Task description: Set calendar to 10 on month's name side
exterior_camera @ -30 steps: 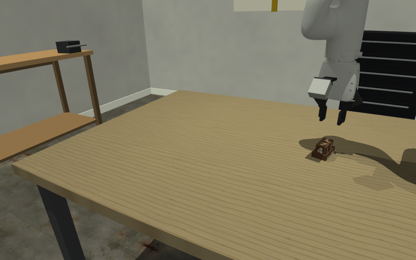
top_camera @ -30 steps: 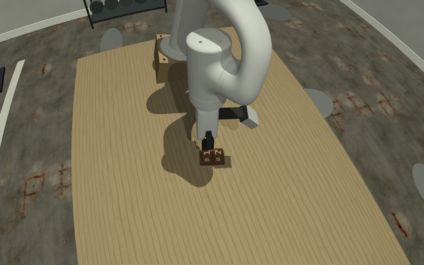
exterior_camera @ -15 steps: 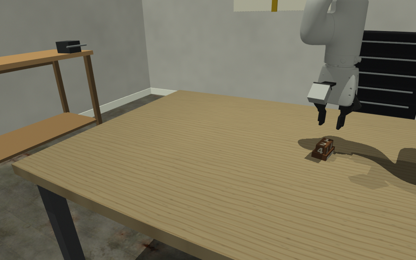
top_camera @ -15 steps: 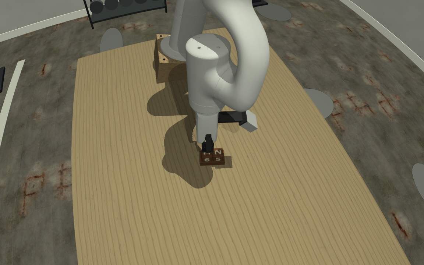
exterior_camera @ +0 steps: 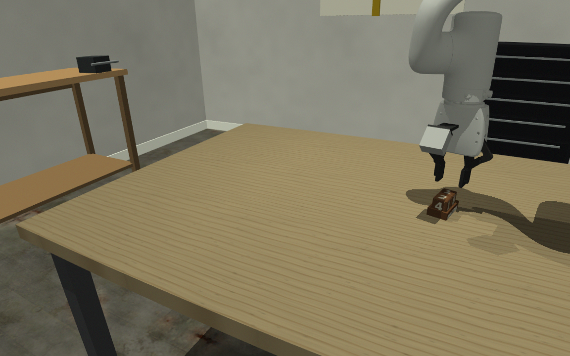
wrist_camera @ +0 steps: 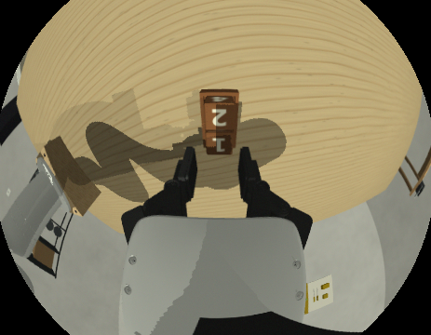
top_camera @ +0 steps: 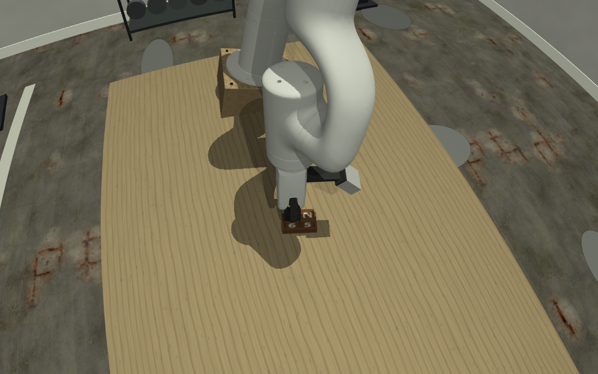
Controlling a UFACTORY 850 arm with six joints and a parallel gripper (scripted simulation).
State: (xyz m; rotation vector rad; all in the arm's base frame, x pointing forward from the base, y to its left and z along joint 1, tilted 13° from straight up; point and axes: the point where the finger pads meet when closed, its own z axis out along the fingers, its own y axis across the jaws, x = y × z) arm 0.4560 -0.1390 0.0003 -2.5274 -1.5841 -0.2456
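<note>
The brown tray (top_camera: 299, 230) (exterior_camera: 436, 215) (wrist_camera: 219, 91) lies flat on the table with both cubes side by side in it. One cube (top_camera: 308, 225) (exterior_camera: 438, 206) (wrist_camera: 219, 122) has 2 on top, 5 toward the top camera and 4 on its end. The other cube (top_camera: 291, 225) (exterior_camera: 448, 192) (wrist_camera: 219, 141) has 1 on top and 6 toward the top camera. The month side shows in the exterior view as a pale label, with two steeply slanted digits above it that look like 1 and 1. My gripper (top_camera: 293, 218) (exterior_camera: 450, 182) (wrist_camera: 217, 157) is partly open and empty, above the tray.
The wooden base block (top_camera: 241, 102) (wrist_camera: 71, 174) under the arm stands at the back of the table. The wrist camera housing (top_camera: 349, 180) (exterior_camera: 435, 139) sticks out beside the gripper. A black drawer cabinet (exterior_camera: 539, 104) and a wooden shelf (exterior_camera: 57, 181) stand beyond the table.
</note>
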